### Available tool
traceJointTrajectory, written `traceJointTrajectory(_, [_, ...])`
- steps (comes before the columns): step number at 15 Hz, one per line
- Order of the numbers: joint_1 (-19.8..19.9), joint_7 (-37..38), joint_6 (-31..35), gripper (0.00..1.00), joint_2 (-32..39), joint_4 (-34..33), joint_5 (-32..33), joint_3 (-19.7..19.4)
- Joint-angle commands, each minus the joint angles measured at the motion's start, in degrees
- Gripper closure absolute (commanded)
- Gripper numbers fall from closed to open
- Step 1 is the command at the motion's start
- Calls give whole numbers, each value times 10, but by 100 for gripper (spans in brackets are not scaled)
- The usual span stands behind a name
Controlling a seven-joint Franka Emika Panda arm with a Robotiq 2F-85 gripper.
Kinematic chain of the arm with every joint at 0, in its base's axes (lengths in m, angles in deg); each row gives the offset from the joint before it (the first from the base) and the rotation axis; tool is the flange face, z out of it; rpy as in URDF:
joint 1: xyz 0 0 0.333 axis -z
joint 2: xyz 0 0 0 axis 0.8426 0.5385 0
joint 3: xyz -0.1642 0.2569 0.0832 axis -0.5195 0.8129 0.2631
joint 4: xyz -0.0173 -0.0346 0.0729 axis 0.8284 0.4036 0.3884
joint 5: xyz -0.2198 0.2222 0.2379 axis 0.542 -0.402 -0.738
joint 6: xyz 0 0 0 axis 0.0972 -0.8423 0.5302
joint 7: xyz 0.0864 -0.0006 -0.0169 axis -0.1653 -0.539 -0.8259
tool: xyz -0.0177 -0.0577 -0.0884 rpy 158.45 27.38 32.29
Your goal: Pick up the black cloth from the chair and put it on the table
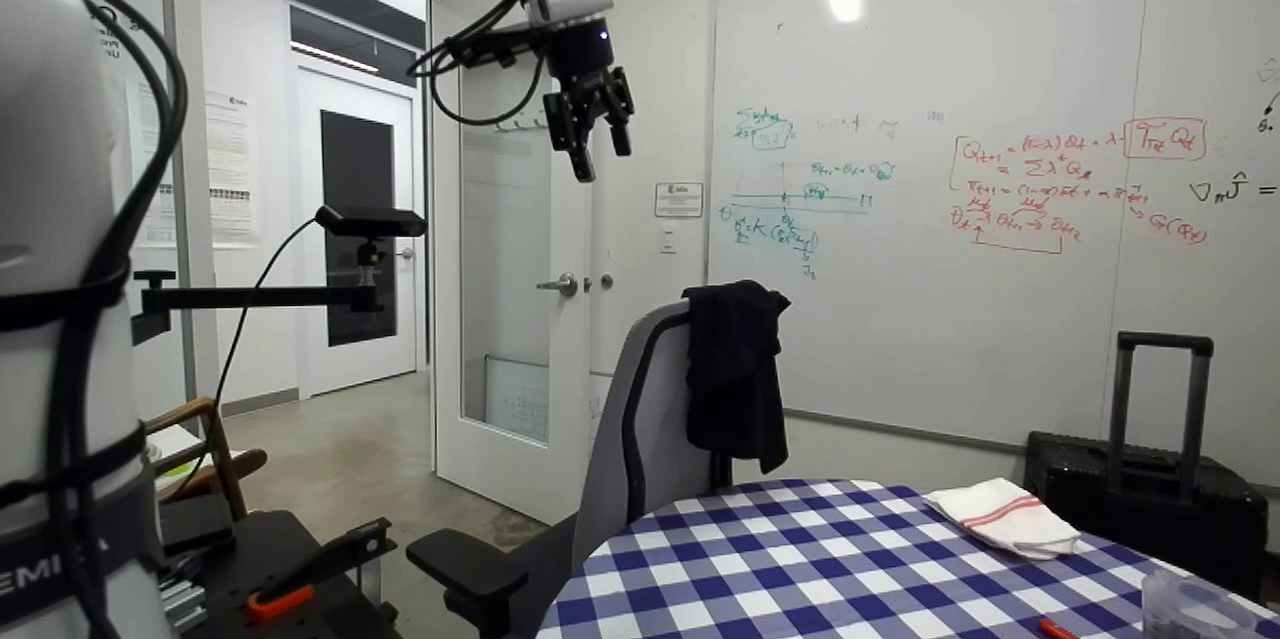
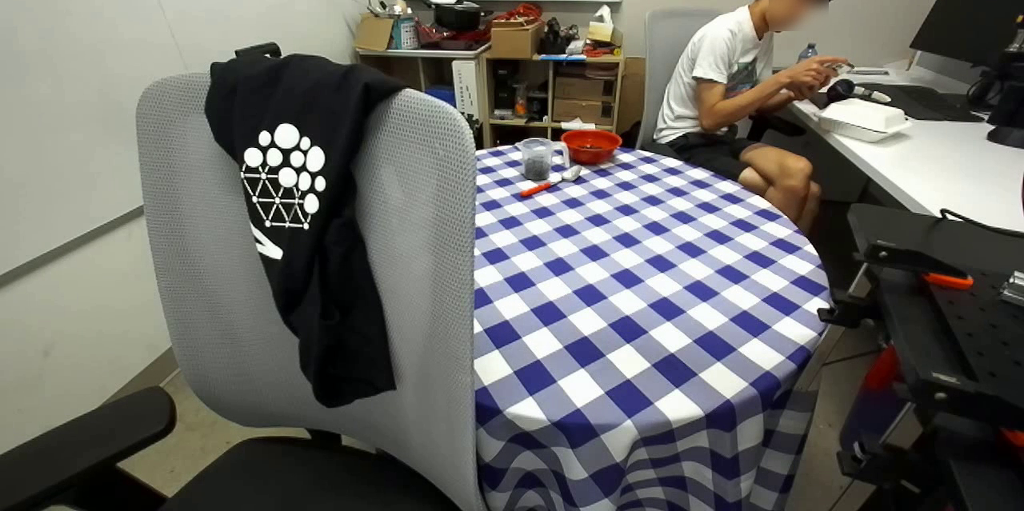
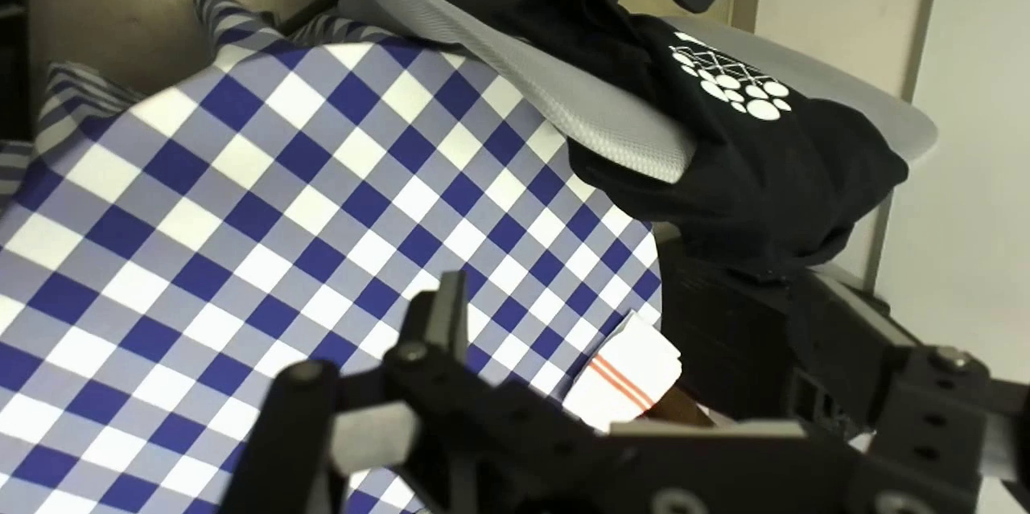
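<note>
The cloth (image 2: 316,255) hangs over the top edge of the chair (image 2: 232,319), limp down both faces of its back. Its white print (image 2: 288,176) shows on the seat side, in an exterior view and in the wrist view; in an exterior view of the opposite face, the cloth (image 1: 735,379) is plain black. Just behind the chair's back is the counter (image 2: 640,279), its round rim partly hidden by the chair; I cannot tell whether the two touch.

The tool (image 1: 603,162) hangs higher than the chair, its fingers (image 3: 451,317) spread well apart. In an exterior view, open air separates it from the chair's top; the wrist view looks down past the fingers to chair, cloth and counter.

Near the chair, a folded towel (image 1: 1005,517) lies at the counter's rim, shown in the wrist view and in an exterior view. Beyond that rim stands a suitcase (image 1: 1170,519) with its handle (image 1: 1198,399) raised.

Across the counter from the chair, a spoon (image 2: 548,185) lies beside a cup (image 2: 537,159), and a bowl (image 2: 590,146) sits just beside the cup. The cup appears in both exterior views, the bowl in an exterior view alone. A broad run of the counter stretches from these back toward the chair. A black stand (image 2: 960,335) is close to the rim, apart from the chair, in both exterior views. Farther from the chair, in an exterior view, a person (image 2: 728,87) sits at a desk (image 2: 952,167).
</note>
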Motion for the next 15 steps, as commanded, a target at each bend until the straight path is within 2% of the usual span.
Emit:
traceJointTrajectory(1, [8,85,47,0,118,-83,37,9])
traceJointTrajectory(5, [-11,150,42,0,230,-163,135,21])
traceJointTrajectory(8, [-40,221,23,0,311,-220,252,10])
traceJointTrajectory(12, [-107,346,2,0,402,-298,409,-55])
traceJointTrajectory(15, [-160,402,-22,0,462,-357,462,-110])
